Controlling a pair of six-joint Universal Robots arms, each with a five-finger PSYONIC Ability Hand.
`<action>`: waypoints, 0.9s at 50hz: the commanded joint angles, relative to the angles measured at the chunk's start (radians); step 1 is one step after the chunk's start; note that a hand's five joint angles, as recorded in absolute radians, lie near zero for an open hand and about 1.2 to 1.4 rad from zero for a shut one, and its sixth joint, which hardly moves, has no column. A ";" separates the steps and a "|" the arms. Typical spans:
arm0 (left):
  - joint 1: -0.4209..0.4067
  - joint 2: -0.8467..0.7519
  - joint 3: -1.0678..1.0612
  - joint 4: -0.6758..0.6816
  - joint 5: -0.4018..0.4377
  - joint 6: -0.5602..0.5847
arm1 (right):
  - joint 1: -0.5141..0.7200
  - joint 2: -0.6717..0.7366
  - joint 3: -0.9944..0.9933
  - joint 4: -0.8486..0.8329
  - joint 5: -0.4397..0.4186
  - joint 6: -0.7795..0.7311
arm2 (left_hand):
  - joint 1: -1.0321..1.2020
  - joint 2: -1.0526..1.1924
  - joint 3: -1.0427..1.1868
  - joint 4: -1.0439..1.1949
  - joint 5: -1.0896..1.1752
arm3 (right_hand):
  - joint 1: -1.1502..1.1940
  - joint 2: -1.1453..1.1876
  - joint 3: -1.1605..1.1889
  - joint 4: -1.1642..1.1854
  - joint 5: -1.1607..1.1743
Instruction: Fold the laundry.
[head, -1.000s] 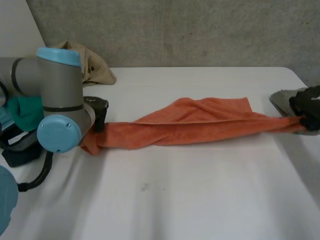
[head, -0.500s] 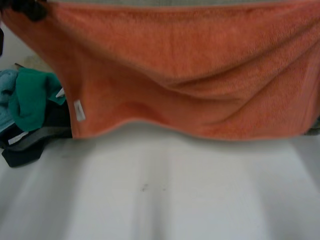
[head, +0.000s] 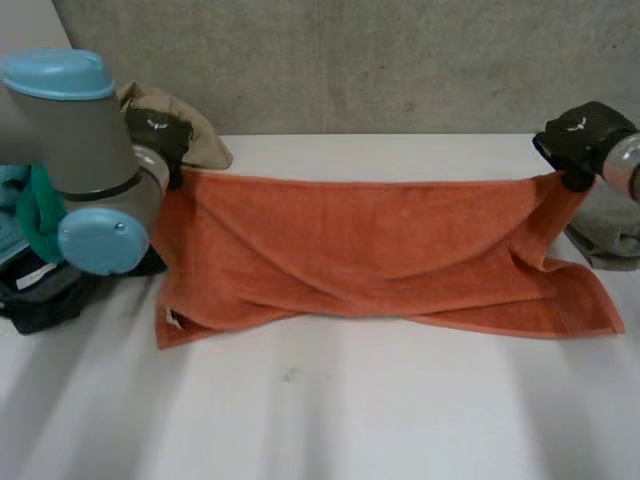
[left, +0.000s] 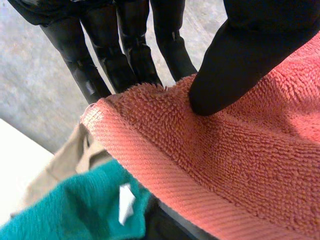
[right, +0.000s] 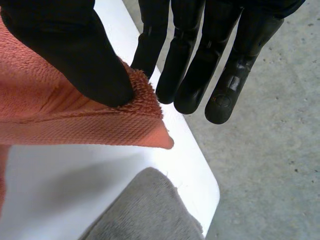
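Orange towel (head: 370, 250): spread wide along the worktop's (head: 350, 420) far edge, lower hem resting on it. My left hand (head: 160, 135): thumb and fingers (left: 130, 50) pinching one upper corner. My right hand (head: 585, 140): pinching the other upper corner.

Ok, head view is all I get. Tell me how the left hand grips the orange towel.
Observer: In the left wrist view, the left hand has its thumb pressing a corner of the orange towel against the straight fingers behind it, just inside the hem.
Operator: Now give me the right hand.
Observer: In the right wrist view, the right hand pinches the towel's other top corner between its thumb and one finger. The tip of that corner pokes out past the thumb.
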 joint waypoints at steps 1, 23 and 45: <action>-0.008 -0.076 0.259 0.372 0.014 0.155 | 0.066 0.100 -0.320 -0.297 0.093 0.152 | 0.290 0.208 0.209 0.197 0.253 | 0.434 0.226 0.216 0.207 0.245; -0.006 0.100 -0.145 0.641 0.019 0.030 | 0.070 -0.050 -0.012 -0.597 0.093 0.392 | 0.290 0.208 0.209 0.197 0.253 | 0.434 0.226 0.216 0.207 0.245; -0.012 0.091 -0.693 0.455 0.011 -0.022 | -0.001 0.005 0.379 -0.175 -0.001 0.085 | 0.290 0.208 0.209 0.197 0.253 | 0.434 0.226 0.216 0.207 0.245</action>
